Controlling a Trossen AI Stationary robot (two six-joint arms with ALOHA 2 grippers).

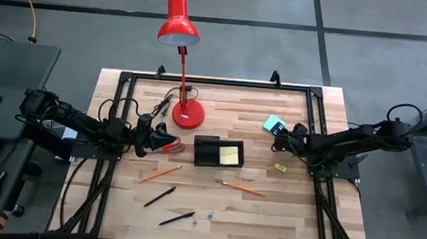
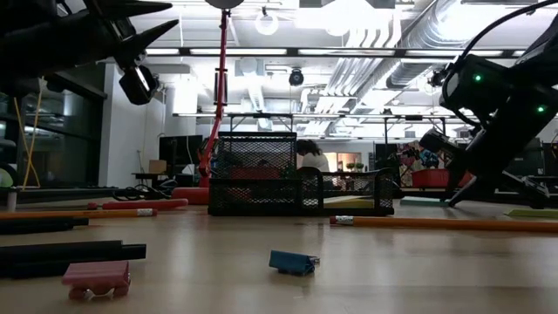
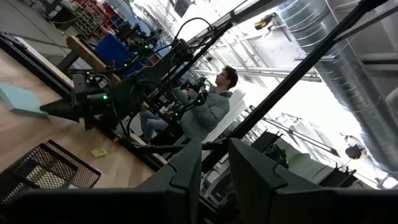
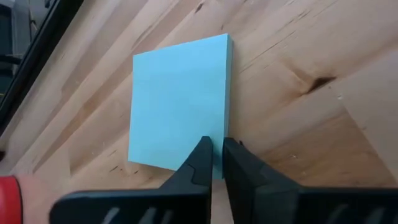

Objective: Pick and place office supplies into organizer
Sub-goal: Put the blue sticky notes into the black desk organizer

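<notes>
Right claw (image 4: 215, 163): narrowed to almost nothing at the near edge of the teal sticky-note pad (image 4: 180, 102); whether it grips the pad cannot be told.
Teal pad location: flat on the desk (image 1: 282, 215) near its right edge, right of the organizer (image 1: 218, 151).
Organizer content: the yellow pad (image 1: 230, 155) lies in the right compartment.
Left claw (image 1: 155, 139): narrow, raised high over the red-handled scissors (image 1: 169, 146) left of the organizer; hold not confirmed.
</notes>
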